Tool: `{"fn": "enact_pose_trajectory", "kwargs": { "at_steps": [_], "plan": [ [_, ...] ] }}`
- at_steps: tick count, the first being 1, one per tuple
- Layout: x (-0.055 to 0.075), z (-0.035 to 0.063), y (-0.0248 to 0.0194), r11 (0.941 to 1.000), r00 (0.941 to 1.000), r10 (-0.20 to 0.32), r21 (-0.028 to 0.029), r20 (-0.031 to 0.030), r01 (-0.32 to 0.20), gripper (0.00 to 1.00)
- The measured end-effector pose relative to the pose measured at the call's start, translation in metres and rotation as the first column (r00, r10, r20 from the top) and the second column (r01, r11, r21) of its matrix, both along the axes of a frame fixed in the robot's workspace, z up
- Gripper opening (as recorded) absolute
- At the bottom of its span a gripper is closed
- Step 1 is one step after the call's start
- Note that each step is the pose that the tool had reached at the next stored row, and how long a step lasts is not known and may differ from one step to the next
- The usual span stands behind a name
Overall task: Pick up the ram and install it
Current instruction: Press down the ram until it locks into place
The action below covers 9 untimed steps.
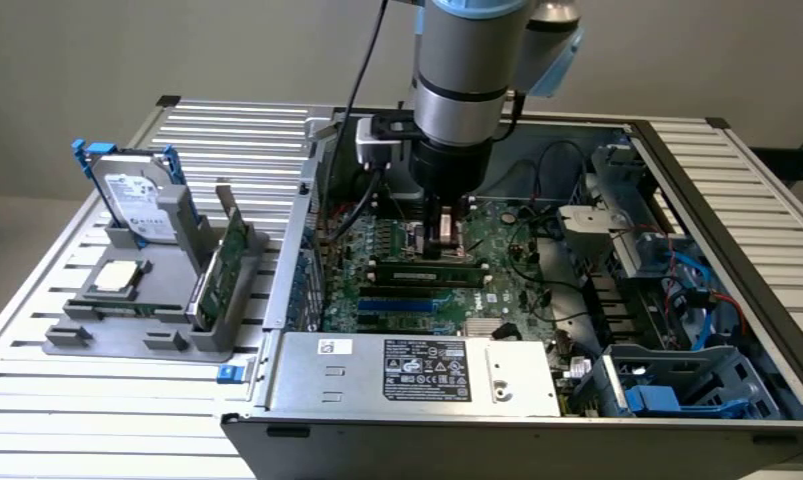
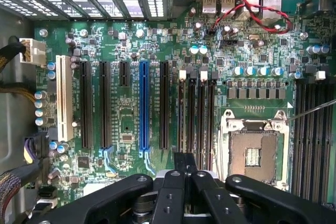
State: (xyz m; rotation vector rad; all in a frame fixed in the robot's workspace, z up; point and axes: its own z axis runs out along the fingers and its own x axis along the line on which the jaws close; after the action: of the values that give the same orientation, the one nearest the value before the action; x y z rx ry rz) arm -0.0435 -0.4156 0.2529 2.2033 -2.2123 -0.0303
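The ram [image 1: 428, 268] looks like a long dark stick with a green edge. It lies along a memory slot on the motherboard [image 1: 508, 290], inside the open computer case. My gripper [image 1: 444, 243] hangs straight down just above and behind it, fingers shut with nothing between them. I cannot tell whether the tips touch the stick. In the wrist view the shut gripper [image 2: 185, 162] lines up with the near end of the row of memory slots [image 2: 192, 111] beside the processor socket [image 2: 253, 153]. The stick itself is hard to make out there.
A grey fixture [image 1: 101, 340] at the exterior view's left holds a silver hard drive with blue rails [image 1: 141, 200], a tall green expansion card [image 1: 228, 262] and a square chip [image 1: 116, 278]. The case walls, power supply [image 1: 421, 372], drive cage [image 1: 668, 385] and cables [image 1: 695, 280] crowd the gripper.
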Motion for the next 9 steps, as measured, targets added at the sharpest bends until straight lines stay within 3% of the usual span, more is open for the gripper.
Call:
{"fn": "enact_pose_trajectory", "kwargs": {
  "at_steps": [4,7,9],
  "plan": [
    [0.0000,-0.0030,0.0000,1.0000,0.9997,0.000,0.0000,-0.0230,0.000,0.11],
    [-0.0001,-0.0057,0.0000,1.0000,0.9995,0.000,0.0000,-0.0302,0.000,0.11],
    [0.0000,-0.0076,0.0000,1.0000,0.9995,0.000,0.0020,-0.0311,0.000,0.11]
  ]
}}
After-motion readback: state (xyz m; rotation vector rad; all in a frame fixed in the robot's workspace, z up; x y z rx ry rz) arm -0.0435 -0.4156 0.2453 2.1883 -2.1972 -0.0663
